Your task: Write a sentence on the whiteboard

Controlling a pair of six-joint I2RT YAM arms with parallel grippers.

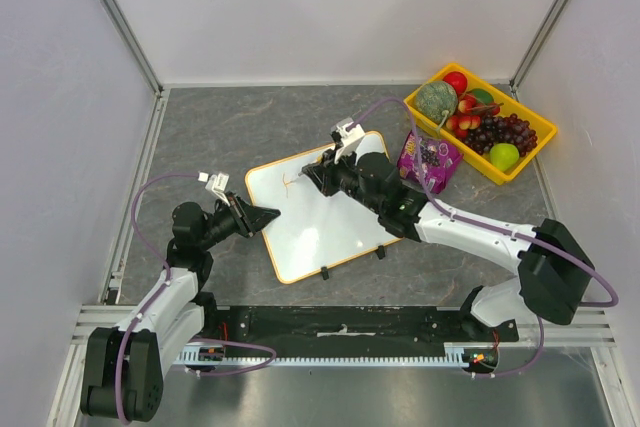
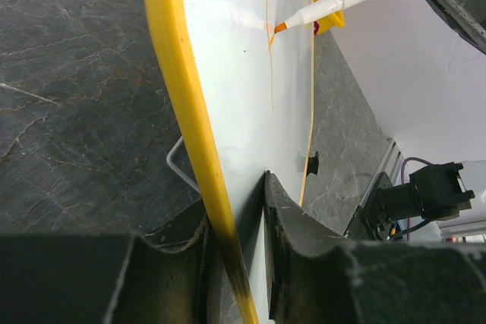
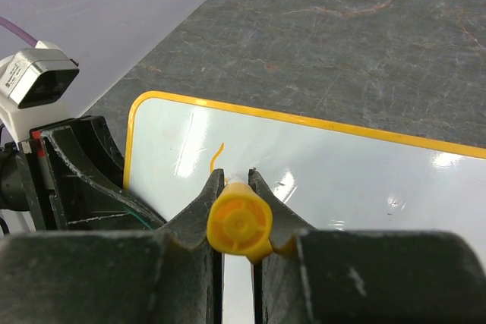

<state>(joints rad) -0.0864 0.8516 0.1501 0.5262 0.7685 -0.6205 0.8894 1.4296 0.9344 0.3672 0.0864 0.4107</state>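
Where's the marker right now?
The marker is in the right gripper, over the whiteboard's far left corner in the top view, its tip at the orange strokes there.

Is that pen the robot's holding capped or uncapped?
Uncapped. The marker shows a bare orange tip touching the whiteboard beside thin orange strokes; the right gripper is shut on it.

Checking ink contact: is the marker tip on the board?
Touching. The left wrist view shows the marker tip meeting the board at the orange stroke, with no gap.
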